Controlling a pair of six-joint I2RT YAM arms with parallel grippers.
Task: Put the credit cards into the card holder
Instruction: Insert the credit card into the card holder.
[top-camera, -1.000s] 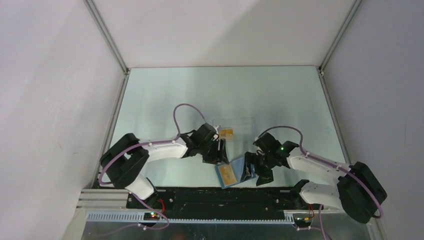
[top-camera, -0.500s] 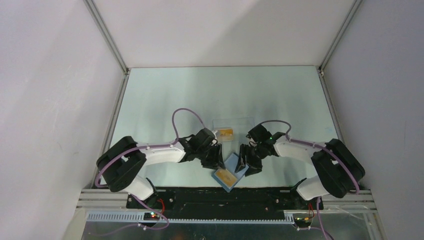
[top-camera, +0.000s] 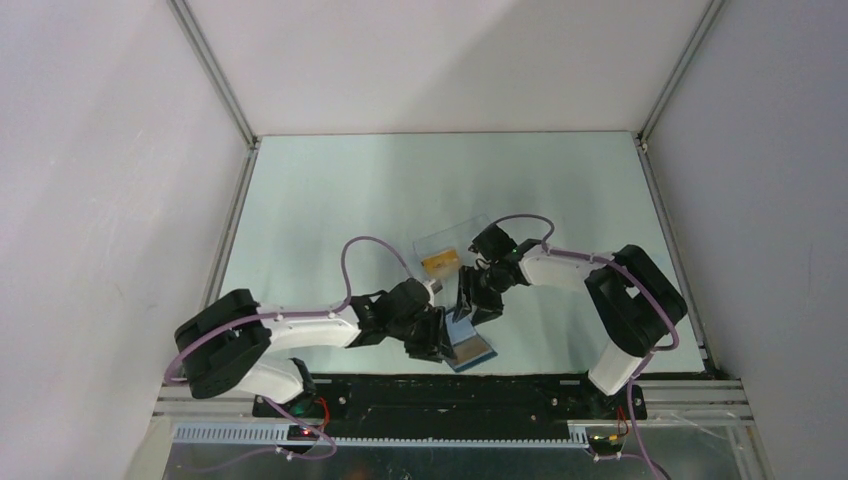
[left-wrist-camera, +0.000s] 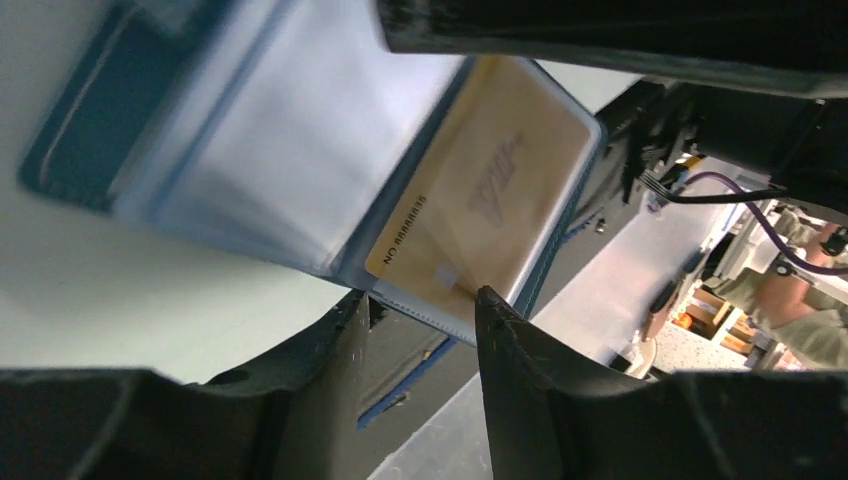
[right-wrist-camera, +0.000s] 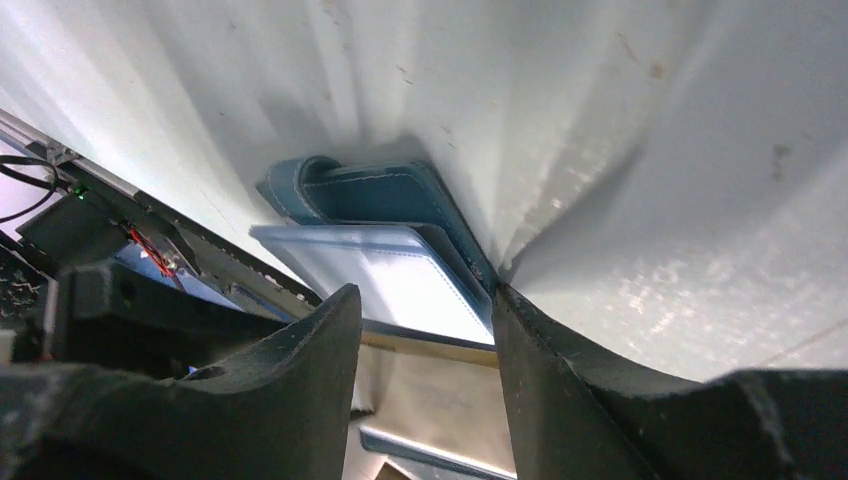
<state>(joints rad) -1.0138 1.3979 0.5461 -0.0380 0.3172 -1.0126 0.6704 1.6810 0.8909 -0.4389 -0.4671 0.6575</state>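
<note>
The blue card holder (top-camera: 472, 348) lies open on the table (top-camera: 340, 190) at the near edge, a little right of the middle, between the 2 grippers. The left gripper (top-camera: 440, 345) is at its left side and the right gripper (top-camera: 470, 305) is at its far side.

In the left wrist view, 1 orange-gold credit card (left-wrist-camera: 480, 210) sits inside a clear sleeve on one half of the holder. The other half shows pale, empty-looking sleeves over the dark blue cover. The left fingers (left-wrist-camera: 335, 370) are spread apart, with the holder's edge lying across the gap between them. They pinch nothing, and I cannot tell whether they touch the holder.

In the right wrist view, the right fingers (right-wrist-camera: 540, 380) are also spread. They straddle the pale sleeve and the dark blue cover, and one fingertip is right against the holder's edge by the fold. They grip the holder by its 2 side edges.

Just beyond the holder, a clear plastic box (top-camera: 462, 232) sits tilted on the table. A 2nd orange card (top-camera: 441, 263) is inside it at its near left end, close to the right gripper.
</note>
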